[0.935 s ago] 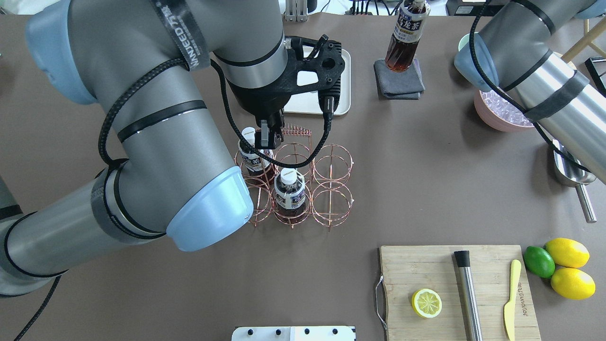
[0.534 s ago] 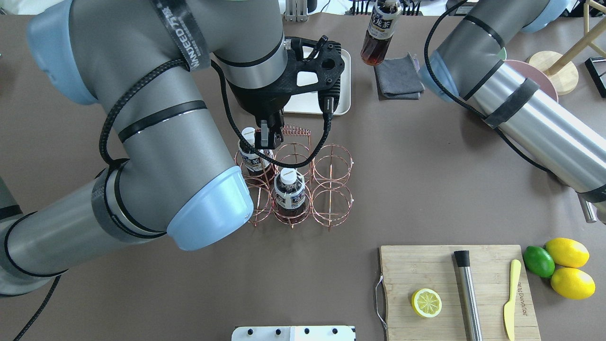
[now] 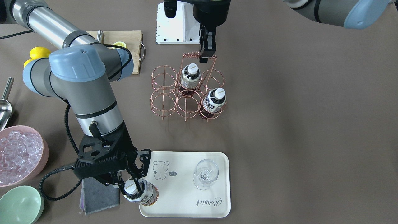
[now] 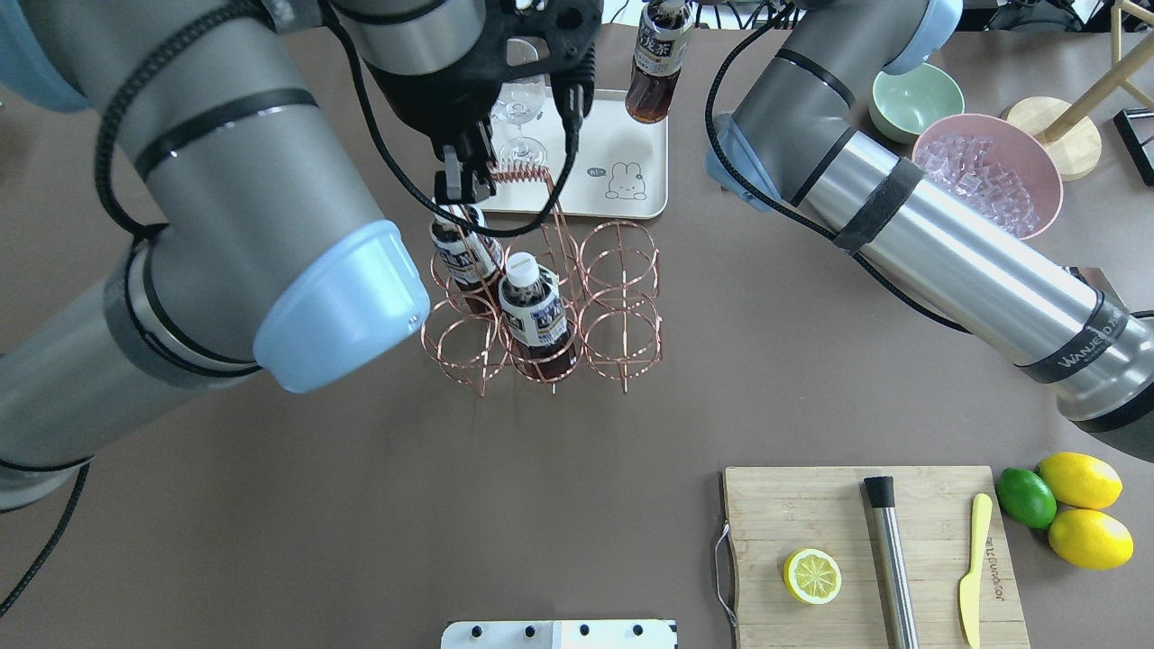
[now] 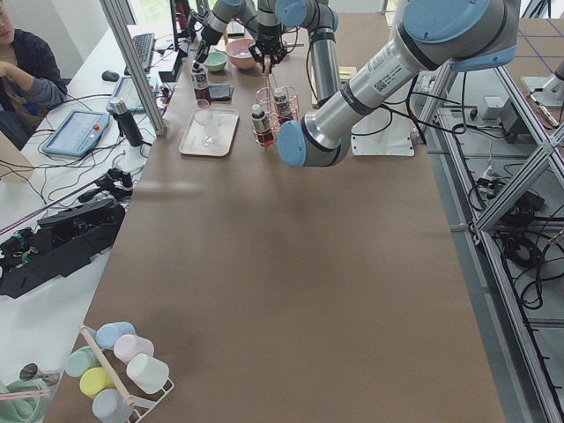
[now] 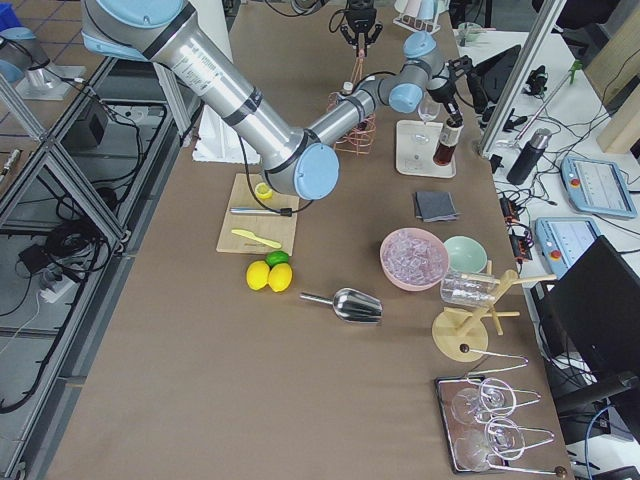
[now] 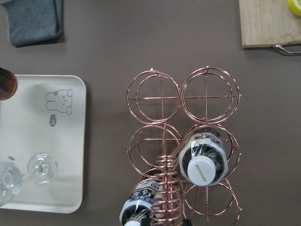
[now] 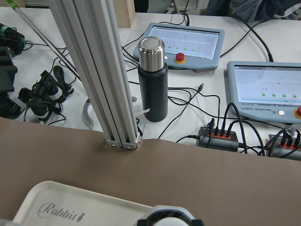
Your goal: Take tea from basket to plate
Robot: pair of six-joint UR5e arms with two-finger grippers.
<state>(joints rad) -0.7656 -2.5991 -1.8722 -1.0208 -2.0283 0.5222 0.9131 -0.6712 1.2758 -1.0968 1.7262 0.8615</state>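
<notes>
My right gripper is shut on a tea bottle at its neck and holds it tilted over the near corner of the cream plate. The bottle and plate also show in the overhead view. My left gripper is shut on the coiled handle of the copper wire basket; it also shows overhead. Two more tea bottles stand in the basket. I cannot tell whether the basket is off the table.
A wine glass stands on the plate. A grey cloth, a pink bowl of ice and a mint-green bowl lie beside the plate. A cutting board, lemons and a lime are at the near right.
My right arm has carried its bottle from the grey cloth across to the plate's corner. My left gripper has risen with the handle, and the basket has shifted toward the plate in view.
</notes>
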